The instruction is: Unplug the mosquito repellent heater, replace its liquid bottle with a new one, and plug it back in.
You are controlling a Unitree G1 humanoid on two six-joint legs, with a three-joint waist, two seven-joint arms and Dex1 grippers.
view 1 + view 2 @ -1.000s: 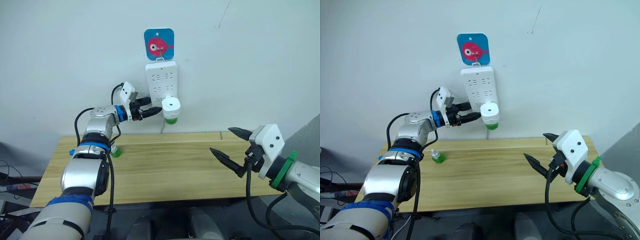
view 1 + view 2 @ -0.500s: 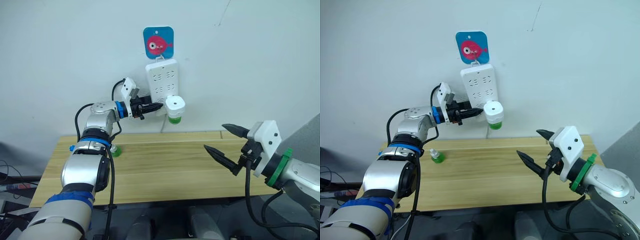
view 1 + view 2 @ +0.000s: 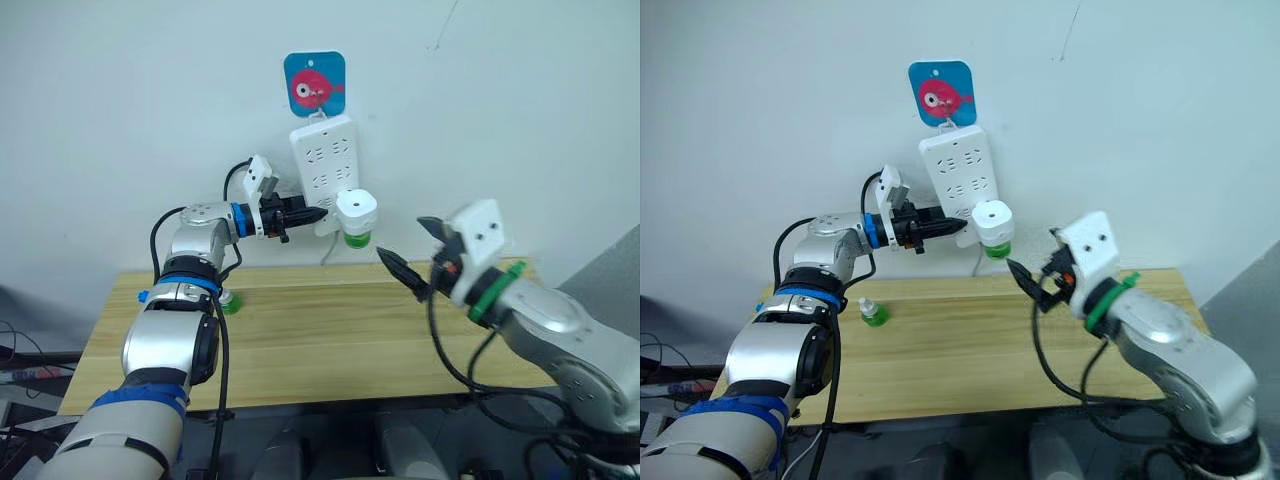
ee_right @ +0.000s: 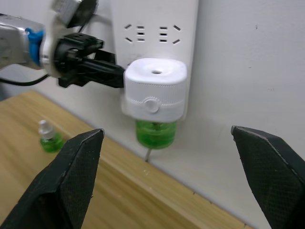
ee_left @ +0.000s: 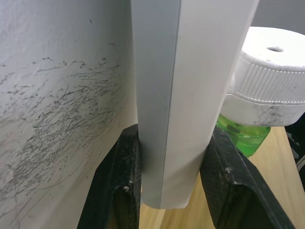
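The white mosquito repellent heater (image 3: 357, 208) is plugged into the bottom of the white power strip (image 3: 323, 160) on the wall. A green liquid bottle (image 3: 355, 238) hangs under the heater. My left gripper (image 3: 312, 214) is shut on the strip's lower end, just left of the heater. In the left wrist view its fingers (image 5: 119, 191) press both sides of the strip (image 5: 186, 95). My right gripper (image 3: 405, 240) stands open just right of the heater, apart from it; in the right wrist view the heater (image 4: 155, 88) sits between the fingers (image 4: 71, 181). A small green bottle (image 3: 231, 301) stands on the table at the left.
A wooden table (image 3: 330, 340) stands against the white wall. Above the strip hangs a blue card with a pink fish (image 3: 315, 85). A white cord (image 3: 325, 255) drops from the strip behind the table.
My right gripper has swung left and up, from over the table's right end to just beside the heater. The left gripper stays at the strip's lower end.
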